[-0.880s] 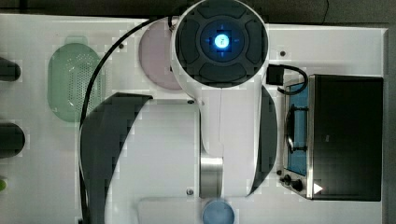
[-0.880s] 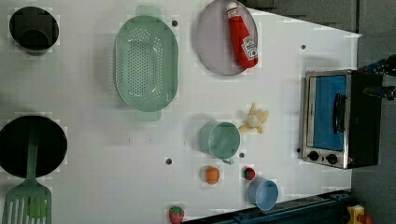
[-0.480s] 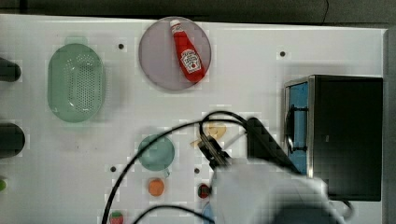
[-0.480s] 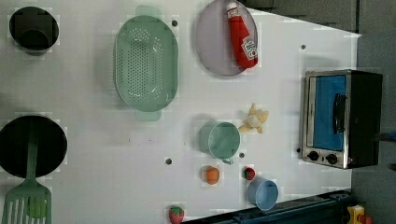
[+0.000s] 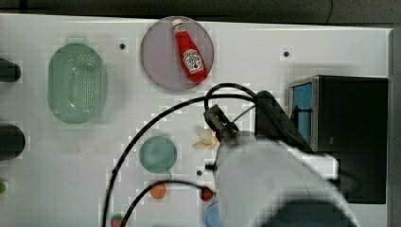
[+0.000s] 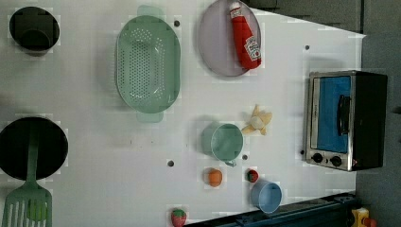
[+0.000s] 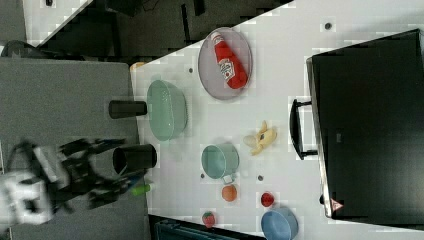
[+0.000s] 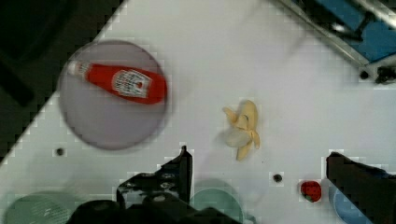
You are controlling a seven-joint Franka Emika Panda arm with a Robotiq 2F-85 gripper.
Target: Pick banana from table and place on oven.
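A small pale yellow toy banana (image 8: pixel 242 129) with splayed peel flaps lies on the white tabletop (image 6: pixel 283 94) beside a green cup (image 6: pixel 226 142), beneath wide-open, empty fingers (image 8: pixel 187 161); likely light, stiff plastic, best pinched across its rounded middle.

Ketchup btl (image 6: pixel 245 38) on plate (image 6: pixel 215 52) (grey), colander (image 6: pixel 148 64).

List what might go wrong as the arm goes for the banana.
1. The banana lies close beside the green cup, so the gripper could bump the cup while descending.
2. Its splayed peel flaps may let it slip.
3. The oven stands near; its handle faces the banana and could be clipped while lifting.
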